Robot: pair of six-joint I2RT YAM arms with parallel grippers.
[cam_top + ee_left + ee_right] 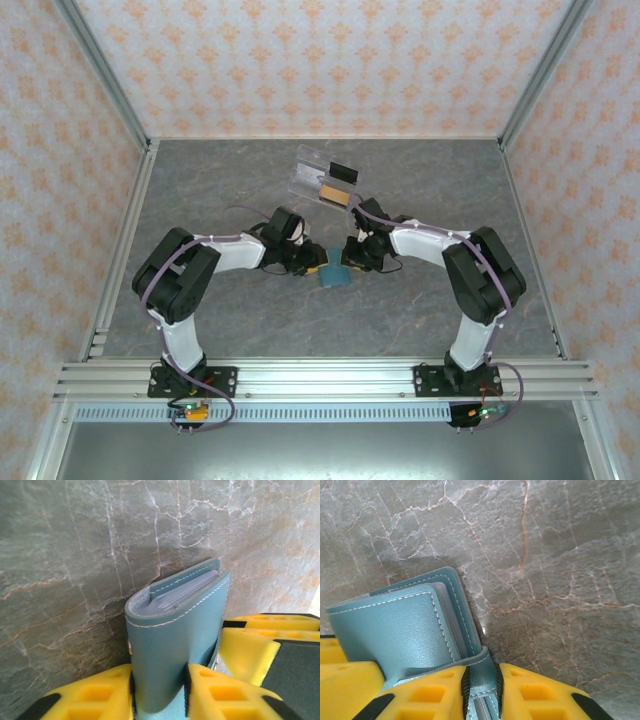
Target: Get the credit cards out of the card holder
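Marble tabletop [200, 190], card holder [333, 277] (teal), clear plastic piece [308, 172] beyond

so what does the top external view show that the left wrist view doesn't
Top external adds both whole arms, the patterned walls and a clear plastic piece farther back. Left wrist adds close detail: the card holder, its white stitching and grey lining. Shared: the card holder, the marbled table, and the left hand shut on the card holder.
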